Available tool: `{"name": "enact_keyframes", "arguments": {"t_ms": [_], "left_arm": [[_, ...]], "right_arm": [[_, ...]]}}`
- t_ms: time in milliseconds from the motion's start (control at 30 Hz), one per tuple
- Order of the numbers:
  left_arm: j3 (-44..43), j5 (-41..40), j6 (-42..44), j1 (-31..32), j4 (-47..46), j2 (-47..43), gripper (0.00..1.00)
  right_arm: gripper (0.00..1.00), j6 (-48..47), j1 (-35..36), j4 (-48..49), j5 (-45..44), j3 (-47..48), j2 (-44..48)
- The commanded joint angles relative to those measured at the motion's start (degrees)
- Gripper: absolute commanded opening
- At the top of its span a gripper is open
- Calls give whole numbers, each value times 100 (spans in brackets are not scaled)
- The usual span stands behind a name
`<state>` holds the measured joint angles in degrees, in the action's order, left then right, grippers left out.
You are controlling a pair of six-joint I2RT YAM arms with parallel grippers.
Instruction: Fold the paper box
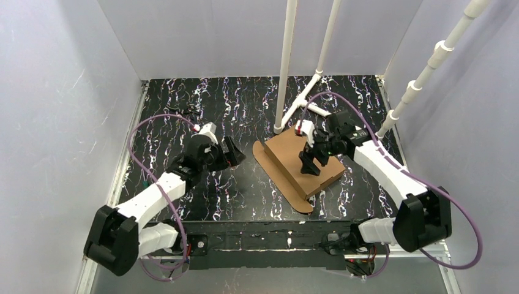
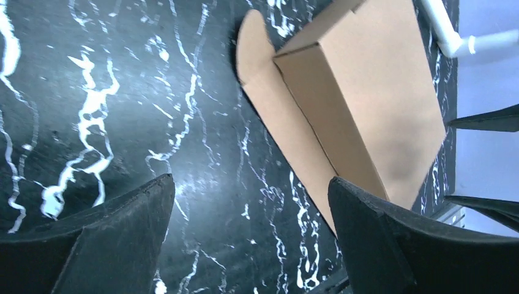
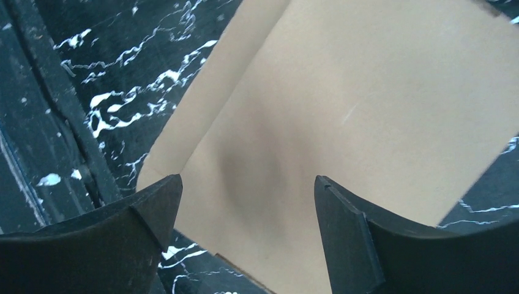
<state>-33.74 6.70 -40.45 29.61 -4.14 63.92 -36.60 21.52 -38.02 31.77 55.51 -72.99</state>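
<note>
While the paper box [image 1: 298,160] sits right of ctr on the worktop [image 1: 245,196], its edges run oblique to the worktop's sides, w/ the far corner near the foot of the white pipes [image 1: 285,73]. One long flap [image 2: 269,110] w/ rounded ends lies flat on the surface along the box's left side; the box body rises above it as a shallow closed block w/ a plain brown top. Open worktop lies between the flap's outer edge and the left claw [image 1: 234,153], and a narrower strip runs between the box's near corner and the arm bases.

Surface & room: black worktop w/ white marbled veins, enclosed by pale walls [image 1: 61,122] on the left, far and right sides; more pipe slants down the right wall. Purple cables [image 1: 142,131] loop from each arm.

Poses: left arm reaches fwd and inward, its claw well apart from the box and pointing toward the flap; in the left wrist view its fingers [image 2: 110,239] stand wide apart w/ only worktop and the flap's end between them, so the left claw [image 2: 251,180] is open and holds nothing. Right arm bends inward over the box; the right claw [image 1: 309,164] hangs above the box top, fingers [image 3: 392,245] spread wide in the right wrist view w/ bare cardboard [image 3: 367,92] between them, gripping nothing. Contact w/ the top: cannot tell.
</note>
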Motion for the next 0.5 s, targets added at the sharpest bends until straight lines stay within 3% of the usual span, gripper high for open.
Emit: {"name": "enact_keyframes", "arguments": {"t_ms": [0,233,467], "left_arm": [[-322,958,746,-518,-237,608,95],[-1032,1618,1469,-669,-647,2265,88],[-1819,1958,1632,-679,-832,3535,75]], "right_arm": [[89,402,37,154,-356,813,-472],[91,616,-225,308,107,800,-549],[92,645,-402,440,319,604,-513]]}}
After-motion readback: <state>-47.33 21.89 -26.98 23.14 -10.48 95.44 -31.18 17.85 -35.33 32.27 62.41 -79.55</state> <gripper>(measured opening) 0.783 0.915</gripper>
